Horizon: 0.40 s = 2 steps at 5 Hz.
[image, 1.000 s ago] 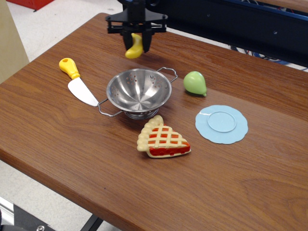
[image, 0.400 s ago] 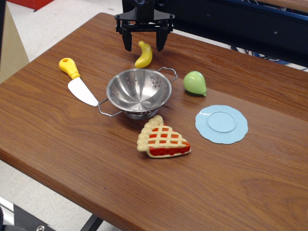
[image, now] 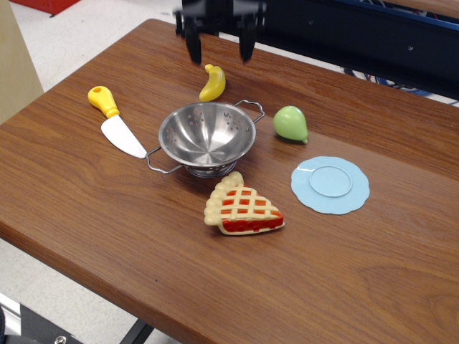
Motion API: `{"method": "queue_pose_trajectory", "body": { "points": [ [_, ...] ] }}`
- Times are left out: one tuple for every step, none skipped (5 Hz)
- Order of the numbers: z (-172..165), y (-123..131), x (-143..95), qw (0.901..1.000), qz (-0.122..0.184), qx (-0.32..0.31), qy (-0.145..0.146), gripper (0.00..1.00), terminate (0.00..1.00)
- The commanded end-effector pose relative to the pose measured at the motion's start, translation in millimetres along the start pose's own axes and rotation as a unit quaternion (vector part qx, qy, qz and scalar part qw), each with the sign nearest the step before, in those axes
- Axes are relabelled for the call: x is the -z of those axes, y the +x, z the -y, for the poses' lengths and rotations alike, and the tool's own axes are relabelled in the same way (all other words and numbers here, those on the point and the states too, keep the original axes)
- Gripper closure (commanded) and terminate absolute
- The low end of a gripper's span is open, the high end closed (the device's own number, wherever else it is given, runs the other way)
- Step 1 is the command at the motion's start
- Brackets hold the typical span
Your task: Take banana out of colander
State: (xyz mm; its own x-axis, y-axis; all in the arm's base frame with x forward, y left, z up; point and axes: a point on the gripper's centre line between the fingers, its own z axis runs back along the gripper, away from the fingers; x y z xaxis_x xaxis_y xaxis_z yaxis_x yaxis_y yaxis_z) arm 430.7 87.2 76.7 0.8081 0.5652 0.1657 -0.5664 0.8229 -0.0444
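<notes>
The yellow toy banana (image: 212,83) lies on the wooden table just behind the colander (image: 207,136), outside it. The steel colander stands upright in the middle of the table and holds nothing. My gripper (image: 219,51) is open, its two black fingers spread wide, raised above and just behind the banana and apart from it.
A yellow-handled toy knife (image: 116,122) lies left of the colander. A green pear (image: 290,124) sits to its right, a light-blue plate (image: 330,184) further right, a toy pie slice (image: 242,207) in front. The table's back edge is close behind the gripper.
The gripper held the banana above the table behind the colander, lowered it, opened and let it go. It has since risen, leaving the banana on the table.
</notes>
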Motion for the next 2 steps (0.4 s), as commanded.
{"method": "queue_pose_trajectory", "body": {
  "points": [
    [-0.5, 6.8, -49.2, 0.9988, 0.038, -0.001, -0.030, 0.00, 0.00],
    [-0.5, 6.8, -49.2, 0.9988, 0.038, -0.001, -0.030, 0.00, 1.00]
  ]
}}
